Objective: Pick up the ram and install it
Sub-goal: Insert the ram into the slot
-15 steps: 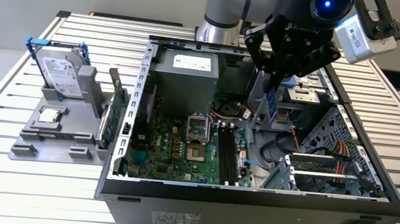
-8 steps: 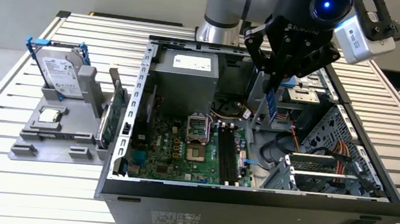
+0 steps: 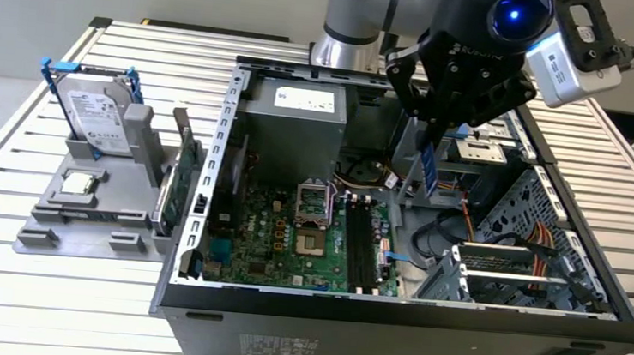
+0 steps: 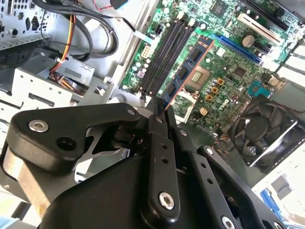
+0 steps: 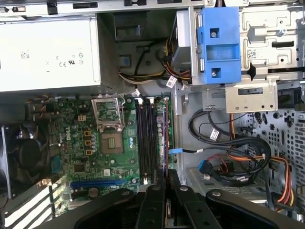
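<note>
The ram (image 3: 418,162) is a long thin stick that looks blue, with a row of black chips (image 4: 187,67). It hangs on end inside the open computer case, my gripper (image 3: 435,119) shut on its upper end. In both wrist views the black fingers (image 4: 157,138) pinch the stick between them. It hovers above the motherboard (image 3: 271,234), high over and to one side of the black memory slots (image 3: 359,243). The first wrist view shows the ram (image 5: 165,138) edge-on, running parallel to the memory slots (image 5: 147,136) and along their outer side.
The case wall (image 3: 397,309) surrounds the board. Inside it are the power supply (image 3: 294,115), a drive cage (image 3: 515,272) with orange and black cables (image 5: 238,157), and a fan (image 4: 264,129). A grey fixture (image 3: 83,226) at the exterior view's left holds a hard drive (image 3: 98,120) and a green card (image 3: 185,179).
</note>
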### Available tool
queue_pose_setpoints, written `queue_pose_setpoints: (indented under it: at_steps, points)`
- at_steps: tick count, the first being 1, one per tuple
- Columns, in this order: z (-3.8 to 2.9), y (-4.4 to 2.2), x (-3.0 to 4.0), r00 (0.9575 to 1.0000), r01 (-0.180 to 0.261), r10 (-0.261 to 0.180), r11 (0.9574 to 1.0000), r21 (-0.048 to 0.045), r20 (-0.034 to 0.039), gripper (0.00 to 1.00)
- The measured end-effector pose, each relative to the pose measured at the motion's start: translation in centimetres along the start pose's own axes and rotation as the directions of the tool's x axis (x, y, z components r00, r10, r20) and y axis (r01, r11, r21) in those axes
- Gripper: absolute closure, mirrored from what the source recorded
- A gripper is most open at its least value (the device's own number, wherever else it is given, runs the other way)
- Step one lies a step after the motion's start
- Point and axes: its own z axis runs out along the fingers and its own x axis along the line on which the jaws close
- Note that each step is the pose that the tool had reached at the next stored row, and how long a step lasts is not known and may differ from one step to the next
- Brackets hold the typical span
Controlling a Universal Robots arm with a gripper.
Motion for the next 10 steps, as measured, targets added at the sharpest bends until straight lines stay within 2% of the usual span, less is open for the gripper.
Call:
queue_pose_setpoints:
  at_steps: [10]
  points:
    - [0.47,0.00,0.00,1.0000,0.000,0.000,1.0000,0.0000,0.0011,1.00]
